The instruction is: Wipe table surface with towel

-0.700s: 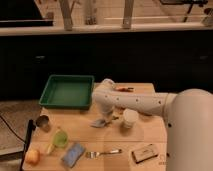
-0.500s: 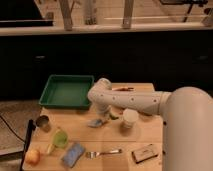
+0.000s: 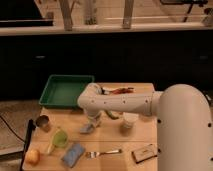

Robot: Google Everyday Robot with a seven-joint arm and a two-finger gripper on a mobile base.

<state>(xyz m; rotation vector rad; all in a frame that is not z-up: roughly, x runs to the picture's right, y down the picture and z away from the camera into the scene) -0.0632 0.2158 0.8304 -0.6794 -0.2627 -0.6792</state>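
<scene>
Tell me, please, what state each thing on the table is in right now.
gripper: lowered onto the towel, mid-table.
towel: crumpled on the table, under the gripper.
green tray: lying flat, back left.
white cup: upright, right of the towel.
metal cup: upright, near the left edge.
fork: lying flat, front.
blue sponge: lying flat, left of the fork.

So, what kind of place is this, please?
Probably a kitchen or canteen-like test area, though I cannot be sure. A wooden table carries a fork, a sponge and a green tray, with a dark counter behind. The gripper is low over the towel mid-table.
</scene>
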